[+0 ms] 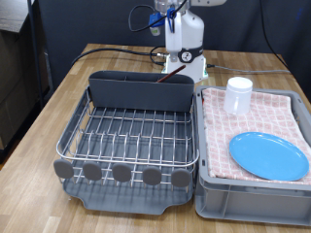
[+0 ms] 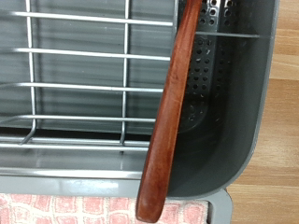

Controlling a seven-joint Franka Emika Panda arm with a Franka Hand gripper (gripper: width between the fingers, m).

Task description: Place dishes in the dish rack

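The reddish-brown wooden spoon slants across the tall grey cutlery bin of the dish rack, its thin handle over the bin's rim. In the exterior view my gripper hangs just above the right end of the bin, with a bit of the spoon at its tip. My fingers do not show in the wrist view. The white cup and the light-blue plate lie on the pink checked cloth on the exterior view's right.
The rack's wire grid holds nothing, with round knobs along its bottom edge. The grey crate with the pink cloth sits against the rack. The robot base and cables stand behind on the wooden table.
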